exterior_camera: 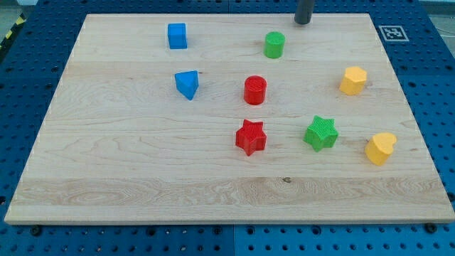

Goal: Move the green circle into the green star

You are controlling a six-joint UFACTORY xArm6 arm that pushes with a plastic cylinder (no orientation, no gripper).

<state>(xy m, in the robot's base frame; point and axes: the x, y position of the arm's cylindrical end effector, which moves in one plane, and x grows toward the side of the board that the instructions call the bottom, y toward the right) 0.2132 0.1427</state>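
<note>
My tip (303, 22) is seen at the counter's (106, 178) far edge, just right of and beyond the green circle (274, 44). The green star (321, 133) is placed well nearer, to the right. No hand is fitted, so no grip state can be told.

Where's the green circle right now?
The green circle sits near the view's top centre, just below-left of my tip and above the red circle.
</note>
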